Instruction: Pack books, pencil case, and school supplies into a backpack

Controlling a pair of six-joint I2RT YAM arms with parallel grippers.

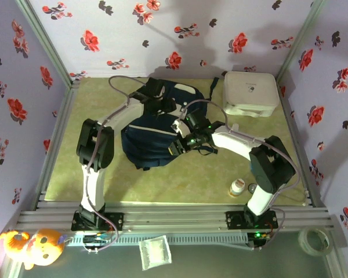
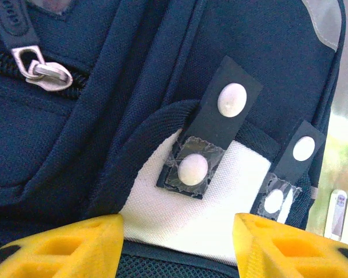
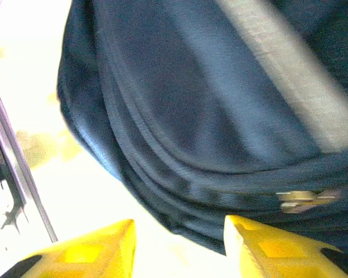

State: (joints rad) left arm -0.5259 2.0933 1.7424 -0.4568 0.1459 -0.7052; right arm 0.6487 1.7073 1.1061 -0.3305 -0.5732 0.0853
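The navy backpack point(image 1: 148, 139) lies in the middle of the green table, with both arms bent over it. My left gripper point(image 1: 160, 99) hovers over its far half. In the left wrist view that gripper point(image 2: 178, 246) is open, and its yellow fingertips point(image 2: 69, 249) straddle the backpack's white patch point(image 2: 220, 197) just below two snap tabs point(image 2: 217, 124). A zip pull point(image 2: 43, 72) shows at upper left. My right gripper point(image 1: 182, 145) sits at the backpack's right side. In the right wrist view it point(image 3: 180, 249) is open, beside the bag's rounded edge point(image 3: 180, 191) and a zip pull point(image 3: 301, 200). The books and pencil case are out of view.
A white rounded box point(image 1: 250, 92) stands at the back right. A small white bottle point(image 1: 238, 187) stands near the right arm's base. In front of the rail lie a plush toy point(image 1: 32, 246), a clear bag point(image 1: 155, 252) and a tape roll point(image 1: 314, 240). Flowered walls enclose the table.
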